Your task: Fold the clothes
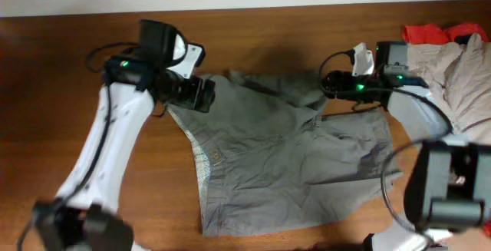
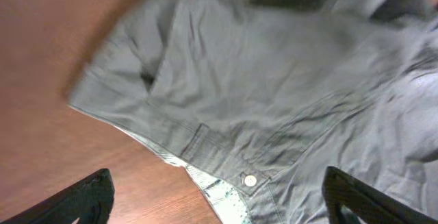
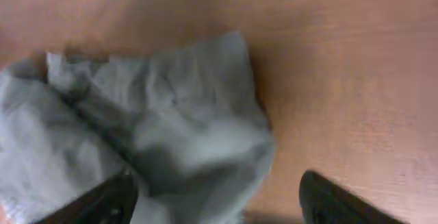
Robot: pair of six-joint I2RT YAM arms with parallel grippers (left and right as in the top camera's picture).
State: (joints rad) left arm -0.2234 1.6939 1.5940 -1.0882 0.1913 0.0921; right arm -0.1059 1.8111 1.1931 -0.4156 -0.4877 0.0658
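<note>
**A:** Toward the near edge of the desk [image 1: 69, 74], a little right of its middle: is that where the shorts [image 1: 291, 159] lie?

**B:** Yes. They are opened out in one layer, with the waistband [image 1: 201, 166] along their left side and the legs running toward the right edge. The button [image 2: 250, 180] shows in the left wrist view.

**A:** Any fold made?

**B:** None that I can see. The cloth is creased, and the far leg is bunched into a lump under the right gripper [image 1: 326, 84]. I'd judge the job barely begun. The spreading is mostly done, but that bunched leg wants smoothing and every fold is left.

**A:** And the grippers?

**B:** The left gripper [image 1: 201, 95] hovers over the far left corner of the shorts, by the waistband end. Its fingers are spread wide with nothing between them but cloth lying below. The right gripper's fingers also stand well apart. The rumpled leg end lies beneath them, close to one finger, and doesn't look pinched.

**A:** Anything else about?

**B:** A beige garment [image 1: 453, 67] and a red cloth [image 1: 426, 32] are heaped at the far right corner, just beside the shorts.
</note>
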